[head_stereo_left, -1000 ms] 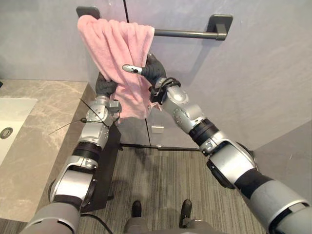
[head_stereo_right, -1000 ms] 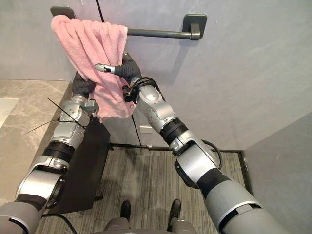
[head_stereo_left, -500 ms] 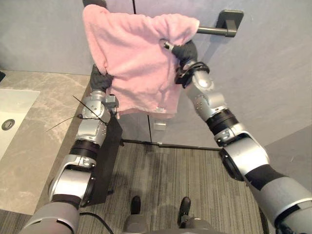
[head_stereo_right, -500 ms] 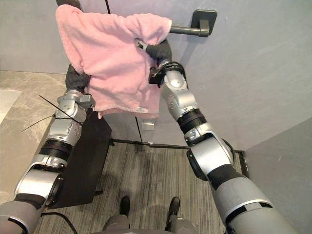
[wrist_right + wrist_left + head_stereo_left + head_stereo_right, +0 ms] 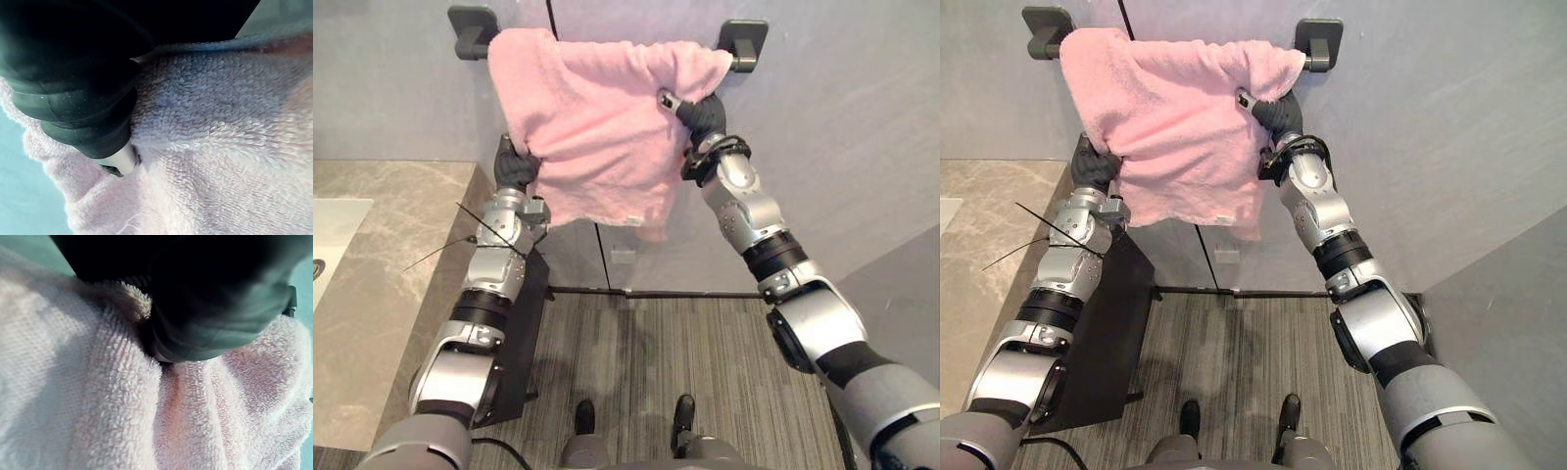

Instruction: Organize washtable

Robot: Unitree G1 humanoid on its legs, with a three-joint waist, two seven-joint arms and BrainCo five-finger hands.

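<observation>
A pink towel [image 5: 597, 117] hangs spread over a dark towel bar [image 5: 743, 43] on the grey wall, covering the bar from near its left bracket to its right bracket. My left hand [image 5: 516, 166] is below the towel's left side, fingers curled on its lower left edge, and the cloth [image 5: 122, 396] bunches against that hand. My right hand [image 5: 700, 113] is high up by the right bracket, shut on the towel's right edge, with terry cloth [image 5: 210, 127] pressed against its dark cover. Both hands' fingers are largely buried in the cloth.
A marble counter [image 5: 382, 264] with a white sink [image 5: 328, 230] lies at the left. Its black side panel [image 5: 524, 333] drops to a striped carpet floor [image 5: 656, 343]. A thin dark rail [image 5: 656, 293] runs low along the wall.
The towel was bunched at the bar's left end. My right hand closed on its right edge and drew it right along the bar, spreading it. The left hand kept its hold.
</observation>
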